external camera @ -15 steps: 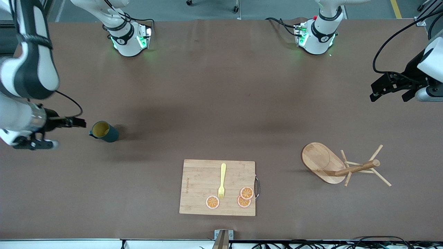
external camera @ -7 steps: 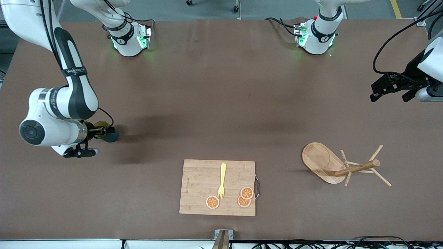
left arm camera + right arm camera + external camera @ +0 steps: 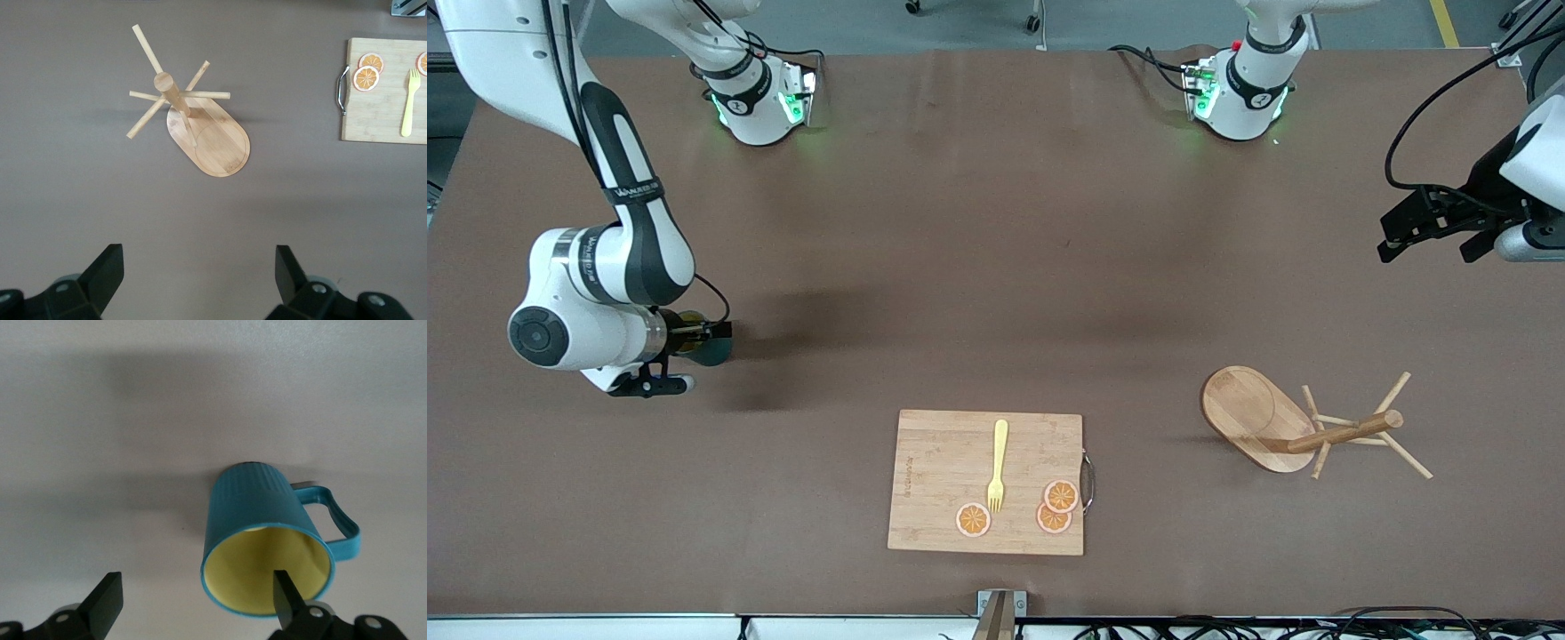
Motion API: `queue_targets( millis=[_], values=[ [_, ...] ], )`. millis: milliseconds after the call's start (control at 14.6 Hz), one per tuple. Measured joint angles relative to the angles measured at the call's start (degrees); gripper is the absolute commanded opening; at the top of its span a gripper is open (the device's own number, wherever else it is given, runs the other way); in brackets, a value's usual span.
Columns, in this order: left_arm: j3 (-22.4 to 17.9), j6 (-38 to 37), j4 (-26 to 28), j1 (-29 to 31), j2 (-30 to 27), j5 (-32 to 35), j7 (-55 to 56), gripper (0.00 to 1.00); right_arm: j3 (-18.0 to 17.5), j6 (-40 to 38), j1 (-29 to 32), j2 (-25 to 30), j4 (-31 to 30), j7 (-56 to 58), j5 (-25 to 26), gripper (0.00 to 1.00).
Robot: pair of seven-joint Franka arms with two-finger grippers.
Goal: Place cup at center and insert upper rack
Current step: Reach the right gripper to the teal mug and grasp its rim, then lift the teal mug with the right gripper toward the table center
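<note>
**Right gripper at the cup, rack standing upright**

At the middle left of the front view, the right gripper (image 3: 710,331) hangs low over the cup (image 3: 710,348), which stands upright on the brown table (image 3: 996,267) toward the right arm's end. The arm's wrist covers most of the cup there; only a dark teal sliver shows. In the right wrist view the cup (image 3: 263,540) is plain: ribbed teal wall, yellow inside, handle sticking out to one side. The jaws stand apart, one finger (image 3: 288,600) reaching in over the yellow mouth at the rim, the other well clear of the cup over bare table. I cannot tell whether that finger touches the rim.

The upper rack (image 3: 1303,427) stands upright at the lower right of the front view, oval base flat on the table, post pointing up, pegs splayed in the air.

The left gripper (image 3: 1427,236) waits in the air at the right edge, over the table's end, jaws wide apart; its wrist view shows the rack (image 3: 193,117) below.

A wooden cutting board (image 3: 985,482) sits low in the centre of the front view, between cup and rack and nearer the camera than both. On it lie a yellow fork (image 3: 997,465) and three orange slices (image 3: 1054,507).
</note>
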State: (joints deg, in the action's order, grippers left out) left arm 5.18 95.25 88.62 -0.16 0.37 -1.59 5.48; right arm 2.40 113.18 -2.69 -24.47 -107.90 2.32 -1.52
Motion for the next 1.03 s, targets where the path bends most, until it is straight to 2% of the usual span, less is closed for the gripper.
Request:
queue_targets(
  millis=[69, 343, 412, 618, 755, 1030],
  values=[
    [0.0, 0.0, 0.0, 0.0, 0.0, 0.0, 0.0, 1.0, 0.0, 0.66, 0.0, -0.19, -0.55, 0.0, -0.01, 0.79],
    [0.0, 0.0, 0.0, 0.0, 0.0, 0.0, 0.0, 1.0, 0.04, 1.36, 0.05, -0.27, -1.22, -0.03, -0.04, 0.24],
    [0.0, 0.0, 0.0, 0.0, 0.0, 0.0, 0.0, 1.0, 0.12, 1.62, 0.15, -0.28, -1.26, -0.07, -0.06, 0.16],
    [0.0, 0.0, 0.0, 0.0, 0.0, 0.0, 0.0, 1.0, 0.41, 1.89, 0.58, -0.36, -1.37, -0.08, -0.08, 0.04],
    [0.0, 0.0, 0.0, 0.0, 0.0, 0.0, 0.0, 1.0, 0.38, 1.89, 0.57, -0.42, -1.38, -0.08, -0.12, 0.0],
    [0.0, 0.0, 0.0, 0.0, 0.0, 0.0, 0.0, 1.0, 0.24, 1.89, 0.38, -0.48, -1.31, -0.08, -0.13, 0.0]
  ],
)
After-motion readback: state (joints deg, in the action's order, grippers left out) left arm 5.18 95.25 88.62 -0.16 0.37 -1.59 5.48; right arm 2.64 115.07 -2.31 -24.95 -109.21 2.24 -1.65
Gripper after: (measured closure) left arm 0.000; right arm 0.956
